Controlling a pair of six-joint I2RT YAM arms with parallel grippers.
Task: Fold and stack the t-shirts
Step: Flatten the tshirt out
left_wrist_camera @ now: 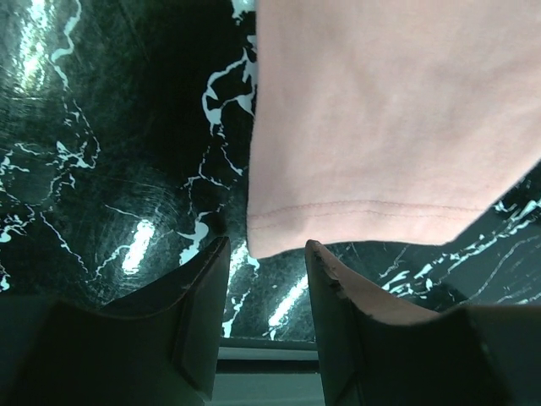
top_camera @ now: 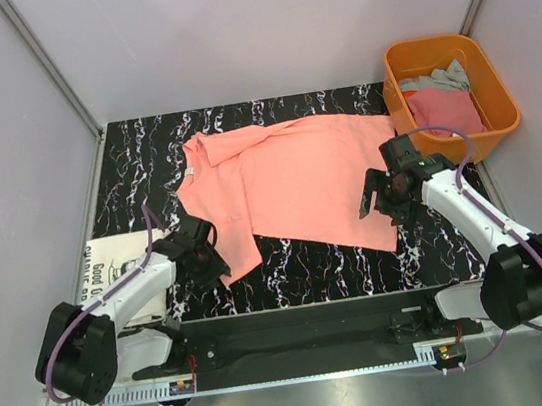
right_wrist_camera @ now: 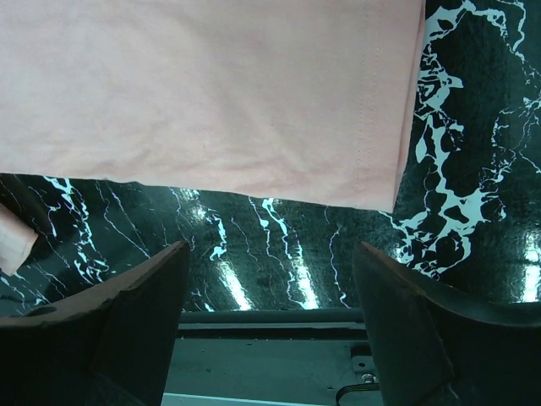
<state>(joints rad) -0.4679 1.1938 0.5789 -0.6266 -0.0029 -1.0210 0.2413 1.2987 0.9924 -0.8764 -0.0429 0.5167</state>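
A plain salmon-pink t-shirt [top_camera: 297,174] lies spread flat on the black marbled table [top_camera: 310,263], neck to the left. My left gripper [top_camera: 218,269] is at the shirt's near-left corner. In the left wrist view its hemmed corner [left_wrist_camera: 279,228] lies just beyond my left gripper [left_wrist_camera: 267,245], which is open with nothing between the fingers. My right gripper [top_camera: 377,203] hovers over the shirt's near-right part. It is wide open [right_wrist_camera: 270,247], and the shirt's edge [right_wrist_camera: 254,169] lies beyond the fingertips. A white t-shirt with black lettering [top_camera: 117,257] lies at the table's left edge.
An orange plastic tub [top_camera: 430,43] stands at the back right, off the table's corner. It holds a deeper pink tee [top_camera: 445,110] and a grey one [top_camera: 440,78]. Pale walls close in the back and both sides.
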